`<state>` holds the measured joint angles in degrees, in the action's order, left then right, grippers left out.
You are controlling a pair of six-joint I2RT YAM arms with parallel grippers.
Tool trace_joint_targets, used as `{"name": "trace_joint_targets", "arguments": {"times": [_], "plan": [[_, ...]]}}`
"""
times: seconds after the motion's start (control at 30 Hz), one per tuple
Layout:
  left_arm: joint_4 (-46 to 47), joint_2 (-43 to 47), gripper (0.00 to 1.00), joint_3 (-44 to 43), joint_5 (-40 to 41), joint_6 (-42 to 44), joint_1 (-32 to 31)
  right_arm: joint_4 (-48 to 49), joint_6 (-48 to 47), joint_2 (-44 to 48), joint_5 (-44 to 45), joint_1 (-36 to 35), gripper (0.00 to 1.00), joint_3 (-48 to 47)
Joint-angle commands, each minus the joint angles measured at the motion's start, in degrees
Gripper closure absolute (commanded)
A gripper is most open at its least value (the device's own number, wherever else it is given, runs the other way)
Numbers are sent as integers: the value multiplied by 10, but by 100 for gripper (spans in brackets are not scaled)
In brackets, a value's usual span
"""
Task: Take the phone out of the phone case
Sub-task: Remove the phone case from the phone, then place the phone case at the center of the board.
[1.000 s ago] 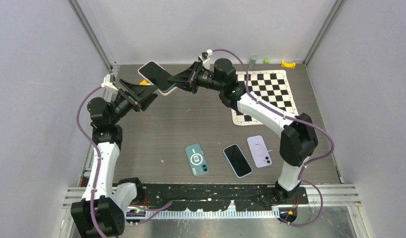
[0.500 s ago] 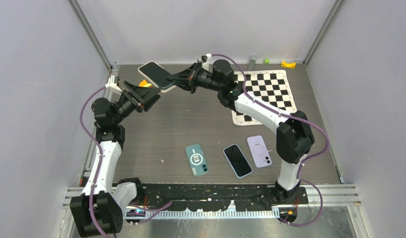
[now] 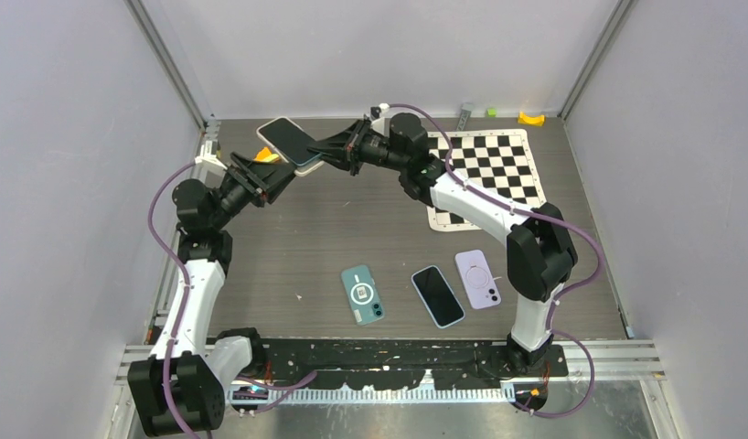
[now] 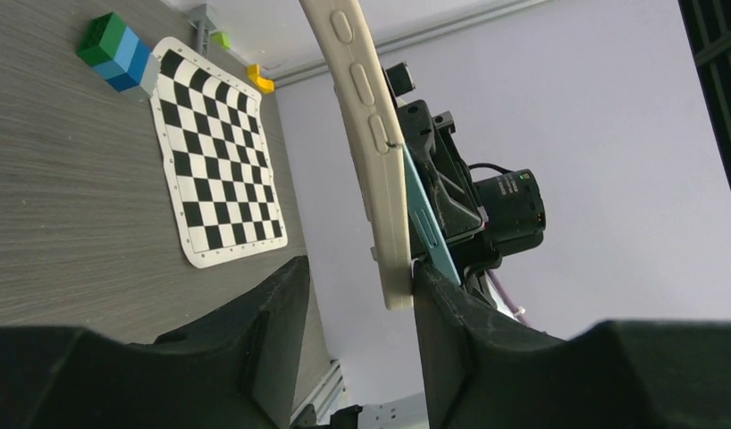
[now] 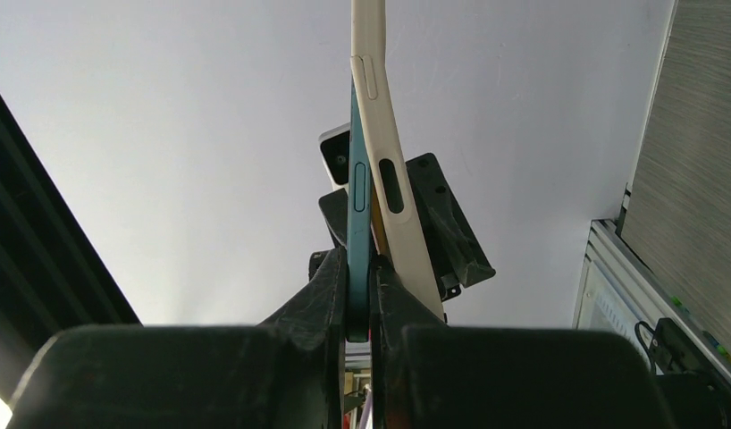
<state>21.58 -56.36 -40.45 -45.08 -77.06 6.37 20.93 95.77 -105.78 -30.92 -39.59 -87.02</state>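
Observation:
The phone (image 3: 286,137), dark screen up, is held in the air at the back left of the table. My right gripper (image 3: 332,152) is shut on its teal edge (image 5: 358,192). The cream phone case (image 5: 386,170) bows away from the phone on one side, outside the right fingers. My left gripper (image 3: 281,170) reaches up from the left. In the left wrist view the case's end (image 4: 390,241) lies between my left gripper's (image 4: 357,273) jaws. It rests against one finger (image 4: 456,331), and a wide gap separates it from the other finger (image 4: 268,326).
On the table near the front lie a teal phone (image 3: 362,294), a dark-screened phone (image 3: 437,295) and a purple case (image 3: 477,278). A checkerboard mat (image 3: 487,174) lies at the back right, beside a blue-green block (image 4: 116,52). A small orange piece (image 3: 531,118) sits in the far corner.
The left jaws have narrowed around the case's end. Both grippers and the phone have barely moved. The right grip is unchanged.

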Motion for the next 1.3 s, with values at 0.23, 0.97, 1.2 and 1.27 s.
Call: {"name": "trace_joint_targets", "arguments": {"times": [0.23,0.97,1.2,1.27], "plan": [[-32,-22,55,-8,57,25,0,-23,-49,22,-32,-27,100,-34],[-385,-169,100,-60,214,282,46,-165,-230,-2,-40,41,99,-41],[-430,-212,100,-57,198,328,89,-167,-339,-140,-43,51,99,-116],[-442,-219,100,-54,193,336,95,-181,-366,-182,-52,50,99,-147]]}}
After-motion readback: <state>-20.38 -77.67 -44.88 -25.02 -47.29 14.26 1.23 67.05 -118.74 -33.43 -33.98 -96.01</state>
